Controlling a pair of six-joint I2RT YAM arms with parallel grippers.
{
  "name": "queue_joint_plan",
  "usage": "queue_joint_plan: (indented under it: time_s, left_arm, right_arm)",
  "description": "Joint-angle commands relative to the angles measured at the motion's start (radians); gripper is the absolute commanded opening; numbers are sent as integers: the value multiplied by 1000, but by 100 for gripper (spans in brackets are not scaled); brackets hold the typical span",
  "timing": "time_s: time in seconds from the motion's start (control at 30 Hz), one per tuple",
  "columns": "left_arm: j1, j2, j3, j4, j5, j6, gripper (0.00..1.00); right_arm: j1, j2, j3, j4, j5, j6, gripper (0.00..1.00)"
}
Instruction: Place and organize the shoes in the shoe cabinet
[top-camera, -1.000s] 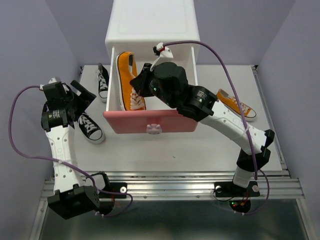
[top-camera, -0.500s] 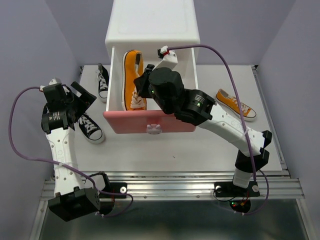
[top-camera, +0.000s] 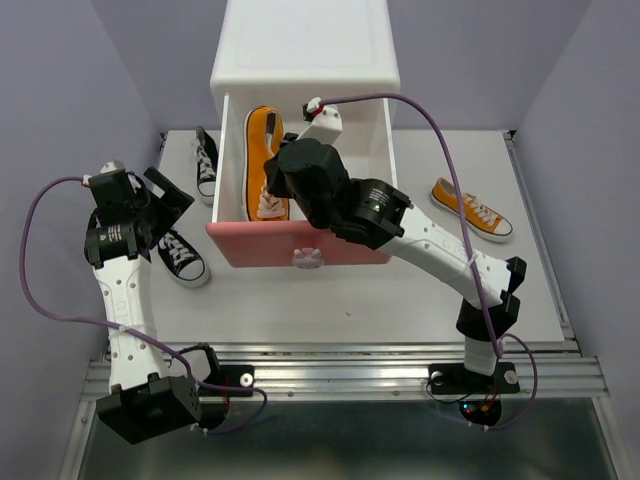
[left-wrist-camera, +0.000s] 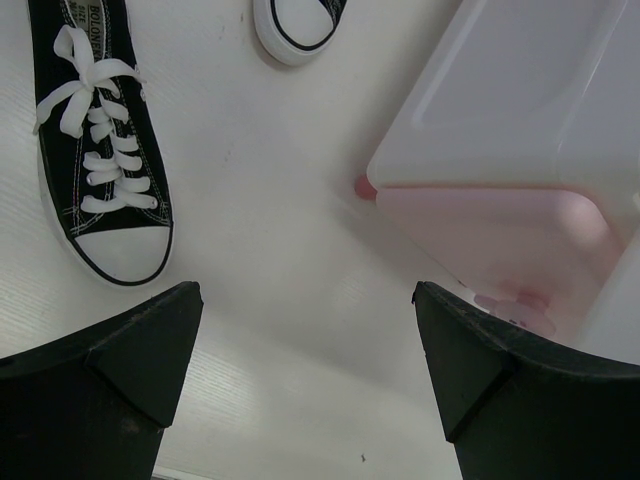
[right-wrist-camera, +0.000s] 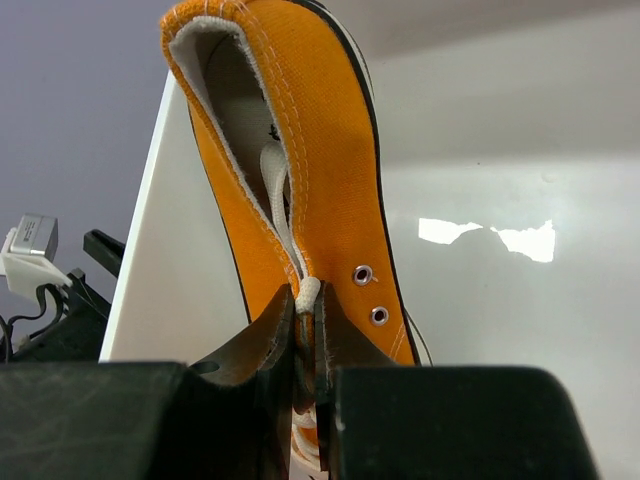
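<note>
**Orange shoe held in the open drawer**

The right pincer (right-wrist-camera: 305, 312) is all but shut, its jaws nipping the laced upper edge of an orange shoe (right-wrist-camera: 300, 150), by the top eyelets. Seen from above, the right arm reaches over the pink front of the drawer (top-camera: 300, 245), which stands pulled out of the white cabinet (top-camera: 305, 45). That shoe (top-camera: 263, 150) lies along the drawer's left wall, heel toward the cabinet and toe toward the pink front. Whether its sole rests on the drawer floor I cannot tell. The rest of the drawer floor beside it is bare white.

The second orange shoe (top-camera: 472, 210) lies on the bench (top-camera: 400, 300) to the right of the drawer, well apart from it.

The left pincer (left-wrist-camera: 305, 295) hangs over the bench left of the cabinet with its jaws spread wide and nothing between them. A black shoe (left-wrist-camera: 100, 170) with a white toe cap lies just beside it on the bench, laces up. The other black shoe (left-wrist-camera: 298, 25) lies farther back, near the cabinet's left side, with only its toe showing in the left wrist view. From above, the two black shoes sit one behind the other, apart, left of the drawer.
</note>
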Motion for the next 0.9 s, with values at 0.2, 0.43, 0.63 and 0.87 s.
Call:
queue_joint_plan:
  time_s: [0.2,0.43,0.63,0.87]
  left_arm:
    - [3,-14,-6,19,-20,18,99]
    - [3,-11,2,17,-27,21,99]
    - [3,-14,1,13,-33,26,99]
    - [3,-17,-3,11,-36,23,99]
  right_arm:
    - [6,-1,30,94,20,29,1]
    - [-12,21,41,94,-7,17,1]
    - [-22,-1,-5,83,16,40,1]
    - [-32,15,1,74,28,32,1]
